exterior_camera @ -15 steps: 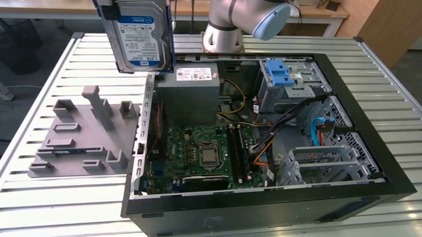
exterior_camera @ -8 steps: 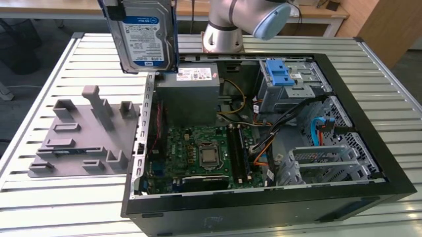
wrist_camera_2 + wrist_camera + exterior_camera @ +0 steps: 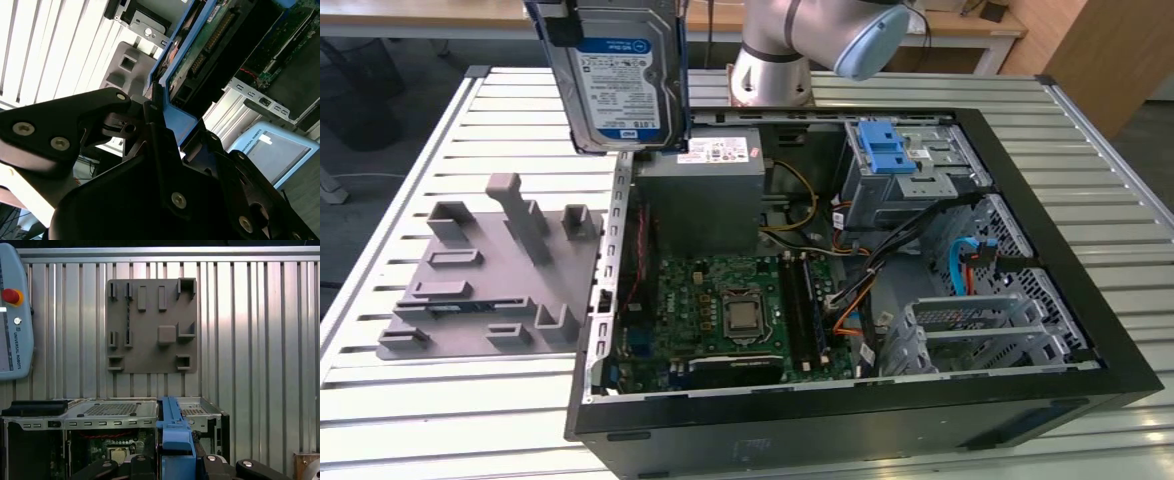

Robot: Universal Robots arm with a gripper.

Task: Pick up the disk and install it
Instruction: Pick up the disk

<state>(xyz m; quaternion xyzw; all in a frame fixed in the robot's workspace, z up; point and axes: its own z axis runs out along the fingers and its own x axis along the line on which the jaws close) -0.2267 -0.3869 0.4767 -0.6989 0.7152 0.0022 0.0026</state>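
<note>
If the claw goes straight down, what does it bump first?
Probably the grey power supply. The claw holds the disk upright just above it, so the disk's lower edge would touch first. Depth is hard to judge.

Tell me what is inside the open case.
A green motherboard, a grey power supply, cables and a drive bay with a blue latch. The disk hides one far corner.

Bright, even light; white glare on the slatted table (image 3: pixel 30 40); soft shadows

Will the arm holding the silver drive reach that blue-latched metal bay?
Likely yes: the silver-grey hard drive hangs clear of the open black case; nothing covers the blue-latched metal bay.
</note>
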